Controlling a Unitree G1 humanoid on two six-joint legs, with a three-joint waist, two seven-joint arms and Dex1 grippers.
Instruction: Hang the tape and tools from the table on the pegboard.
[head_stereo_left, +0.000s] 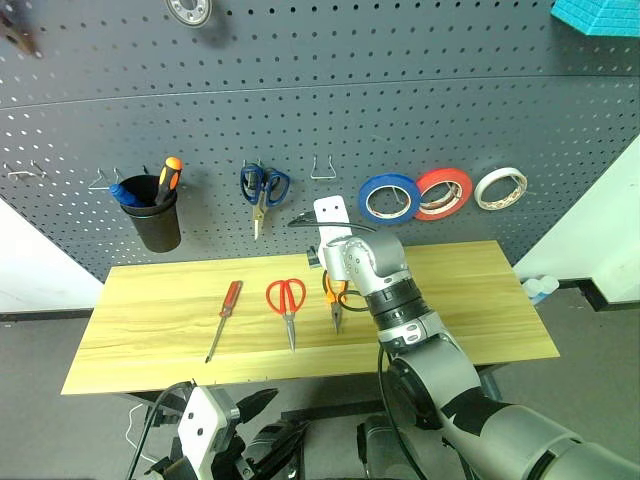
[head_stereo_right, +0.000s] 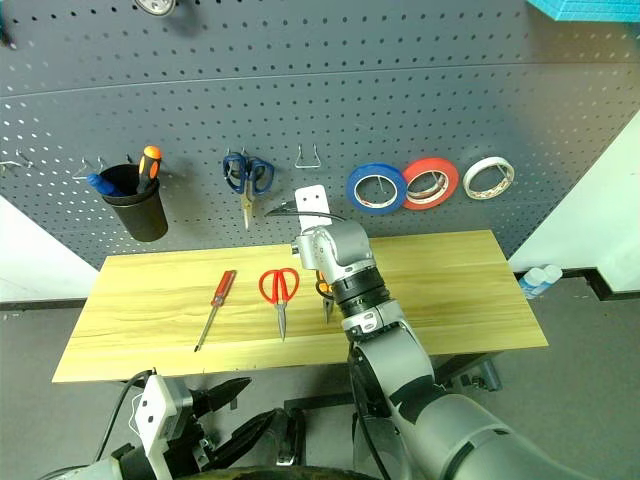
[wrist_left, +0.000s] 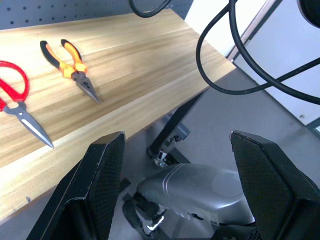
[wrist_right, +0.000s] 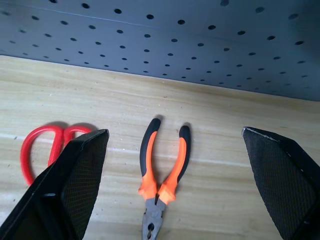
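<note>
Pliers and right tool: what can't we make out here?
- Pliers: in the head views the right arm covers part of them.
- Pliers' jaw tip: cut off by the right wrist view's edge.
- Right tool: fingers open, straddling the pliers; height above them unclear.
- Red scissors: blades hidden behind a finger.

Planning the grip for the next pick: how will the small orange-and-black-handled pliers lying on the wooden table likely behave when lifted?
The orange-and-black-handled pliers look rigid, metal-nosed, so probably heavy for their size. Their handles lie slightly spread, so they may pivot shut if squeezed. Lying flat on the light wooden table, between the open right gripper's fingers, they seem unlikely to roll.
</note>
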